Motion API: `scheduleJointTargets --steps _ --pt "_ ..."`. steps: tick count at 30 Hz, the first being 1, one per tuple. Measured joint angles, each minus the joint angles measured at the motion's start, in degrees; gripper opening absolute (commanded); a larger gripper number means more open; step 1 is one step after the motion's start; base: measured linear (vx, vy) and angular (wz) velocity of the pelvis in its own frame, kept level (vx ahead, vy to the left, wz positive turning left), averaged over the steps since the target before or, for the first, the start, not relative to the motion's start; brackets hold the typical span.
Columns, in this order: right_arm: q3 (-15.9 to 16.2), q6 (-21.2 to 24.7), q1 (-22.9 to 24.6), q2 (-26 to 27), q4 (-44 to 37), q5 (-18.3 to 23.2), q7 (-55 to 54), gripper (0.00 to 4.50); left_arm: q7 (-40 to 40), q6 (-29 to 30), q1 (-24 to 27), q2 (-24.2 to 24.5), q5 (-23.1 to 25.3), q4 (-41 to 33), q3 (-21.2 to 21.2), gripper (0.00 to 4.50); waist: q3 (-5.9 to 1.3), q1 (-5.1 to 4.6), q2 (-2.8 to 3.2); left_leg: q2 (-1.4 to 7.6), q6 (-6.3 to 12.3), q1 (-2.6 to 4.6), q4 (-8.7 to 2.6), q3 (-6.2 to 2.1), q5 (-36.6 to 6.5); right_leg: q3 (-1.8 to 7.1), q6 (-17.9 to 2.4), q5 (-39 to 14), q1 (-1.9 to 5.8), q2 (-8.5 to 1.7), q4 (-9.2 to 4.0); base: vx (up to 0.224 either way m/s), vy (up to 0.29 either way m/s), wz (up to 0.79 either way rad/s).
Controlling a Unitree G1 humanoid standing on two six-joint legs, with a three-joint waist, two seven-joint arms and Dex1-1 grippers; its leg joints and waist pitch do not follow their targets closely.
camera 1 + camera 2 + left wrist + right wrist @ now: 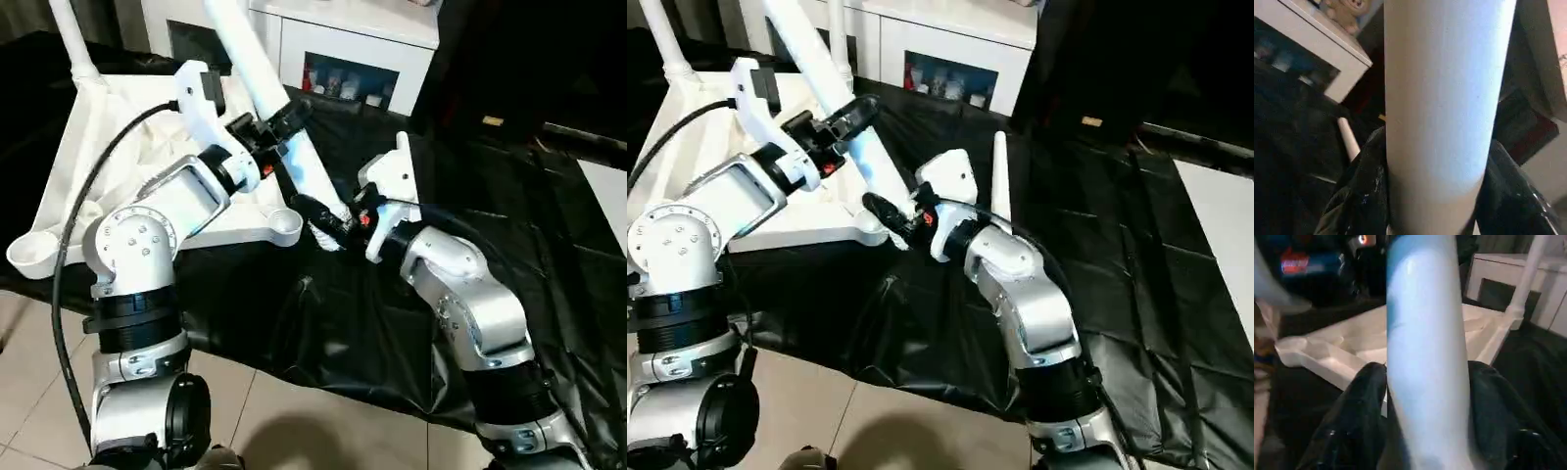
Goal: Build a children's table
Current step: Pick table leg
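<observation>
The children's table top (83, 137) lies upside down on the left, ribbed side up. Two white legs stand in its far corner sockets. A third leg (245, 49) slants down from the upper middle. Its lower end hangs just to the right of the near corner socket (284, 223), over the black sheet. My left gripper (284, 122) is shut on this leg at mid-length, its fingers (1359, 196) pressed to both sides of the tube. My right gripper (328, 217) sits around the leg's lower end. A fourth leg (1000, 181) lies on the sheet behind my right wrist.
A black sheet (323, 323) covers the floor under the work, with pale tiles (29, 372) at its near edge. A white cabinet with glass doors (343, 39) stands at the back. A black cable (61, 255) loops along my left arm.
</observation>
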Motion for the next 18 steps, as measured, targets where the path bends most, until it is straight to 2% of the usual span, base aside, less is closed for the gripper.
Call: scheduleJointTargets --steps 3,5,8,11,13,18 --pt "-4.44 6.70 -2.50 -1.43 -0.02 7.20 2.84 3.14 -2.89 0.91 -0.01 1.94 -1.07 -0.39 -0.75 1.88 -0.01 0.08 -0.01 0.00 0.03 0.01 0.00 0.00 0.03 0.00 0.01 0.04 0.02 0.00 0.00 0.000 0.000 0.00" --pt "-7.24 10.66 -4.54 -4.54 0.29 11.31 5.53 3.22 -5.50 2.13 0.00 4.19 -1.17 -0.69 -2.09 1.88 -0.01 0.28 -0.01 -0.01 0.15 0.02 0.00 0.00 0.11 0.00 0.04 0.07 0.04 -0.01 0.00 0.000 0.000 0.00" --pt "-10.07 14.08 -5.92 -9.20 1.37 12.56 8.09 3.52 -8.44 3.00 0.01 6.31 -1.65 -1.11 -2.87 1.88 -0.01 0.38 -0.02 -0.04 0.14 0.04 0.01 0.01 0.17 0.01 0.07 0.15 0.09 -0.04 -0.03 0.000 0.000 0.00" --pt "-8.00 17.54 -5.98 -13.69 3.19 12.95 12.92 3.71 -11.88 3.62 0.02 8.57 -2.21 -1.83 -4.56 1.88 -0.01 0.29 -0.02 -0.04 0.14 0.04 0.01 0.01 0.17 0.01 0.04 0.21 0.07 -0.03 -0.02 0.000 0.000 0.00" --pt "-6.78 19.35 -6.14 -15.00 3.37 13.65 15.03 3.98 -13.48 3.71 0.02 9.29 -2.21 -2.07 -5.62 1.88 -0.01 0.27 -0.02 -0.04 0.15 0.04 0.01 0.01 0.17 0.01 0.02 0.23 0.05 -0.03 -0.01 0.000 0.000 0.00" --pt "-3.38 21.68 -9.06 -16.46 3.71 14.78 18.28 4.18 -18.32 3.68 0.46 11.77 -2.20 -2.87 -8.14 1.88 -0.02 0.07 -0.02 -0.03 0.17 0.05 0.01 0.01 0.19 0.00 -0.04 0.31 0.03 -0.03 -0.01 0.000 0.000 0.00"
